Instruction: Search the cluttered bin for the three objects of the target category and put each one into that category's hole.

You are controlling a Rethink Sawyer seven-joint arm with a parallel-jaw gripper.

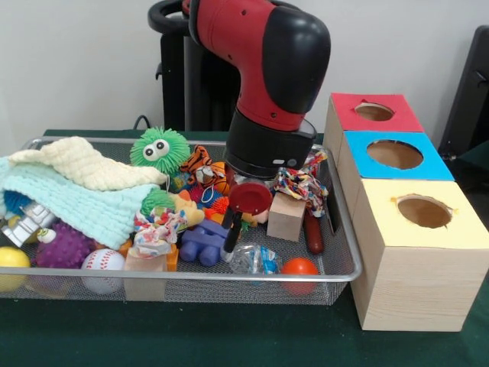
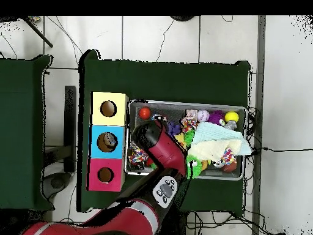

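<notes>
The wire bin (image 1: 348, 252) is heaped with toys. My gripper (image 1: 233, 235) hangs low over its middle, just above a purple plastic toy (image 1: 200, 243) and beside a wooden block (image 1: 286, 216). It holds nothing. A colourful rope toy (image 1: 302, 183) lies behind the block. Right of the bin stand three boxes with round holes on top: red (image 1: 374, 112), blue (image 1: 394, 154) and yellow (image 1: 424, 211). In the overhead view the arm (image 2: 160, 147) covers the gripper, and the yellow box (image 2: 109, 109), blue box (image 2: 107, 141) and red box (image 2: 105, 175) line the bin's left side.
Cream towel (image 1: 84, 164) and mint towel (image 1: 69, 199) cover the bin's left half. A green fuzzy ball with eyes (image 1: 159, 147), a baseball (image 1: 102, 261), a purple spiky ball (image 1: 65, 245), a yellow ball (image 1: 11, 260) and an orange ball (image 1: 299, 267) lie around.
</notes>
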